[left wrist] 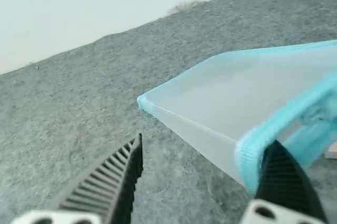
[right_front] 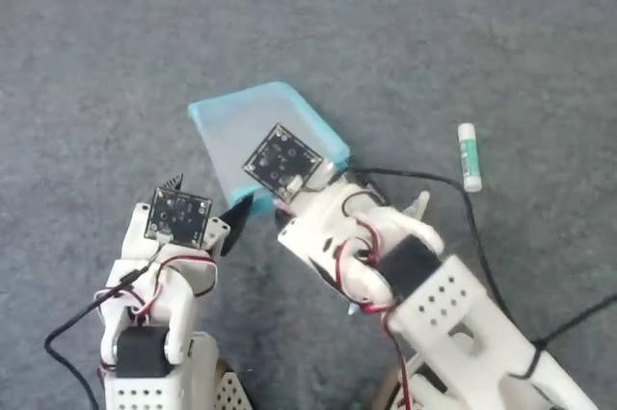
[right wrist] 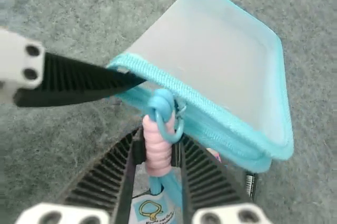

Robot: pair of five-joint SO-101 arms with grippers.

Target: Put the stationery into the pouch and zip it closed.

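The light blue translucent pouch [right_front: 258, 125] is held up above mid-table, its zip edge toward the arms. In the right wrist view my right gripper [right wrist: 158, 140] is shut on the pink zip pull [right wrist: 158, 153], which hangs from the pouch [right wrist: 221, 71] at its near corner. My left gripper [left wrist: 205, 145] stands open at the same end of the pouch [left wrist: 247, 92]; one black finger [left wrist: 281, 174] touches the zip edge, the other [left wrist: 113, 179] is over bare carpet. A white and green glue stick [right_front: 469, 156] lies apart to the right. Something dark with a barcode [right wrist: 251, 182] shows outside the pouch, past its zip edge.
Grey carpet-like cloth [right_front: 96, 92] covers the table up to a pale wall at the back. A black cable [right_front: 463, 207] runs from the right arm past the glue stick. Room is free left of and behind the pouch.
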